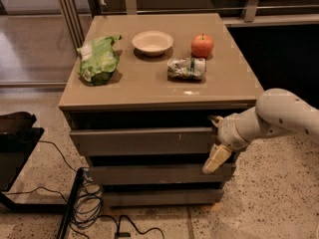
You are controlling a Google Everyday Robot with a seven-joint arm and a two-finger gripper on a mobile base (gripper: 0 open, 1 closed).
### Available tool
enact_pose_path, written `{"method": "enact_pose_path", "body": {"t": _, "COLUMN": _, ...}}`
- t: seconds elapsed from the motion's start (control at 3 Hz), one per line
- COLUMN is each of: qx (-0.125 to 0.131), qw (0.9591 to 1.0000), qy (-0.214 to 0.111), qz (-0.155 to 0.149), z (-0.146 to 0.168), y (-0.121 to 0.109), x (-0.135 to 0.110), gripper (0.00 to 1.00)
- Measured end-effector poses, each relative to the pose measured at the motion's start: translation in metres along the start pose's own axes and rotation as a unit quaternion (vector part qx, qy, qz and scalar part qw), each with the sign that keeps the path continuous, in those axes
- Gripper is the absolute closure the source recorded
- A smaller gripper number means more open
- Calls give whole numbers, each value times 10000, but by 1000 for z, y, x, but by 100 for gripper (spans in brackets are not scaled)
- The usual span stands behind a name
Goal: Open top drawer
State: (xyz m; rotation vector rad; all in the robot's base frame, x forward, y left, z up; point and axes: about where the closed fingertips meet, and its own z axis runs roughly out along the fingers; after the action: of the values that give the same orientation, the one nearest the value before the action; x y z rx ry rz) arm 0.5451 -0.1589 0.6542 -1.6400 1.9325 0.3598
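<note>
While top drawer [144, 141] sits just under bench [149, 86] top, dark gap along its upper edge, hand [213, 144] at drawer's right end, open: one finger above panel, pale finger below. Bowl [152, 42], apple [202, 45], crumpled can [186, 68], green bag [98, 59] on bench above drawer.

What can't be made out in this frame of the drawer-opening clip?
All in the camera view:
- Inside of the top drawer: lost in the dark gap under the tabletop.
- Right end of the top drawer: covered by the gripper, which sits against it; whether there is real contact cannot be told.
- Label on the can: too blurred to read.
- Arm: cut off by the right edge, so the base is unseen.
</note>
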Motion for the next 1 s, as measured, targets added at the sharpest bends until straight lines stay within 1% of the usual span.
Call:
{"method": "enact_pose_path", "body": {"t": 0.33, "qx": 0, "qw": 10000, "qy": 0, "qz": 0, "z": 0, "y": 0, "x": 0, "gripper": 19}}
{"method": "enact_pose_path", "body": {"t": 0.67, "qx": 0, "qw": 10000, "qy": -1, "qz": 0, "z": 0, "y": 0, "x": 0, "gripper": 42}}
{"method": "enact_pose_path", "body": {"t": 1.0, "qx": -31, "qw": 9999, "qy": -129, "qz": -26, "z": -5, "y": 6, "x": -4, "gripper": 65}}
